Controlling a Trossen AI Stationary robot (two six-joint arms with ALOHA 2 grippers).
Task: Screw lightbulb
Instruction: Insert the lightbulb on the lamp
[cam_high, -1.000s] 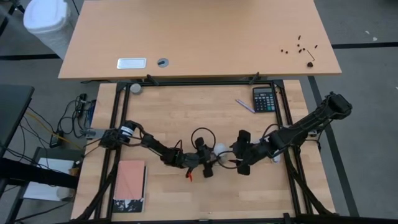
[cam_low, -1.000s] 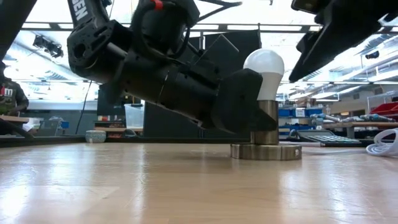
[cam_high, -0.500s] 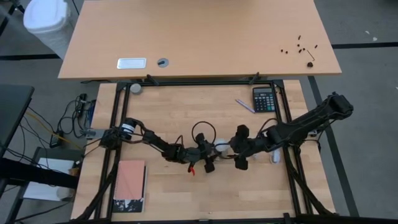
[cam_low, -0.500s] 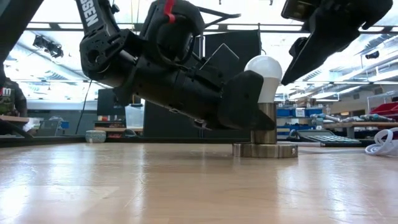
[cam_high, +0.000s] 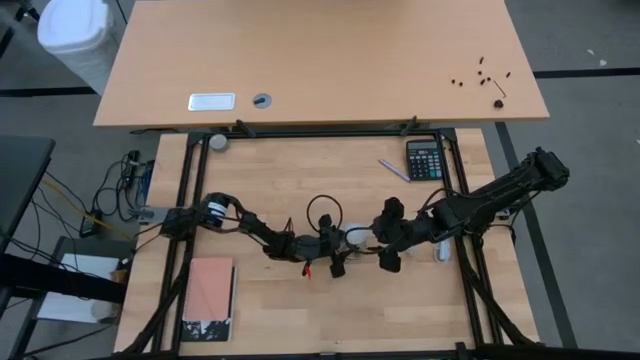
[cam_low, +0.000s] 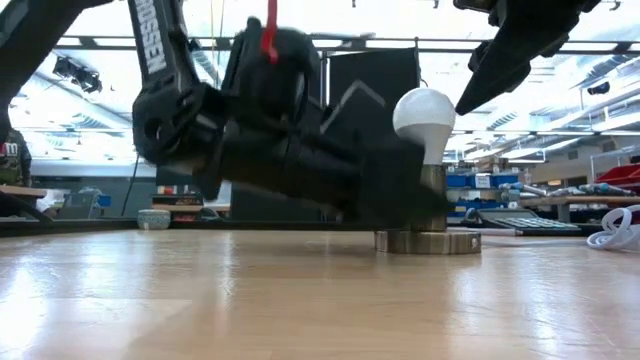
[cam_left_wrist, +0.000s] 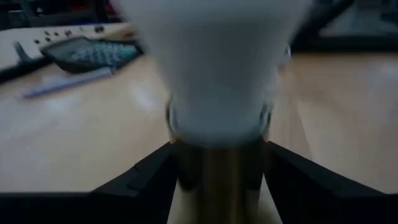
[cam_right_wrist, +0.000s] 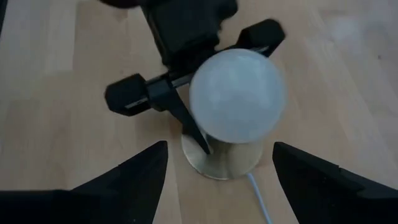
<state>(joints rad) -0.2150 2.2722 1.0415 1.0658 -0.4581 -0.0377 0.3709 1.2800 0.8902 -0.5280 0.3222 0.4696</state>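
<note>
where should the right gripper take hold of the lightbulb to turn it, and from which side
Probably on the round white globe of the lightbulb, coming straight down from above. It stands upright in the brass socket, so its top is free, and the right gripper hangs over it with fingers open on either side. The left gripper already brackets the socket stem from the side, so low access is taken.

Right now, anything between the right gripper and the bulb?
Nothing visible. The right gripper hangs above the lightbulb with its fingers spread either side and only open air between. The left gripper is lower down, straddling the brass socket stem under the globe, so it is not in the approach path.
</note>
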